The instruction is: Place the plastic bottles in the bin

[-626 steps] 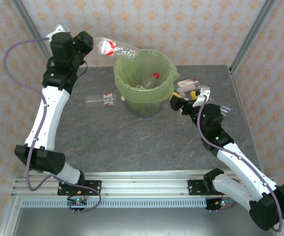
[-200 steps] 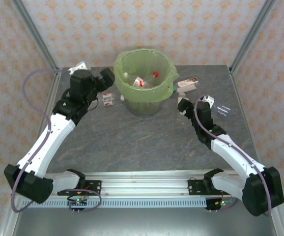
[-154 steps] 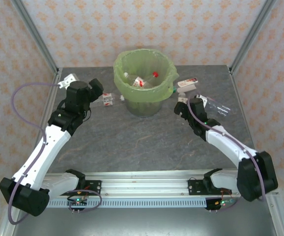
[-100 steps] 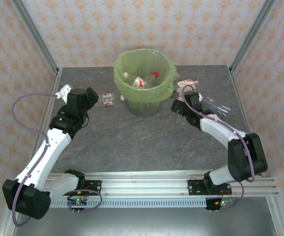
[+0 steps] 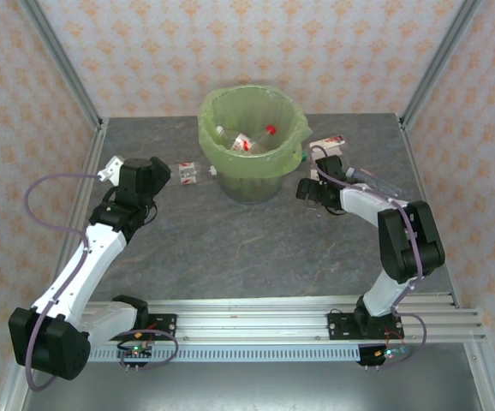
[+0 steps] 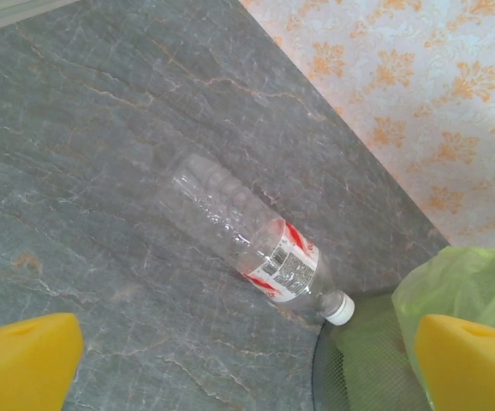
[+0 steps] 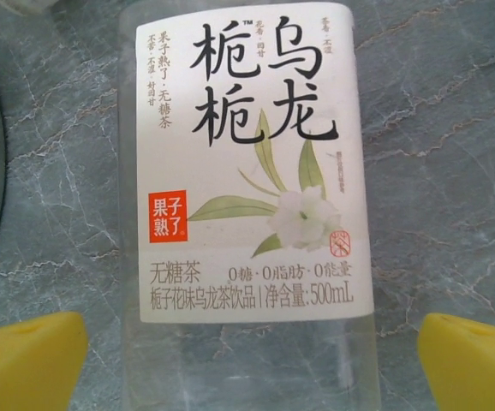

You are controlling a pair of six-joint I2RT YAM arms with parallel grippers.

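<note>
Hovering with fingers spread wide, my left gripper [image 6: 247, 368] looks down on a clear red-labelled bottle [image 6: 252, 244] lying on the stone table [image 5: 230, 248], its cap touching the green-lined bin [image 5: 292, 145] on the left. My right gripper [image 7: 247, 364], equally spread, sits over a white-labelled tea bottle [image 7: 246, 171] right of the bin.

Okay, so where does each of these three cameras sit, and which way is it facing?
Top external: above and behind the bases, looking down on the table and bin; both arms show, left gripper and right gripper.
Left wrist: on the left arm, angled down at a clear bottle lying by the bin; its yellow fingers show.
Right wrist: close above a white-labelled bottle; its yellow fingers show.
Shared: top and left wrist both see that clear bottle and the bin.
</note>
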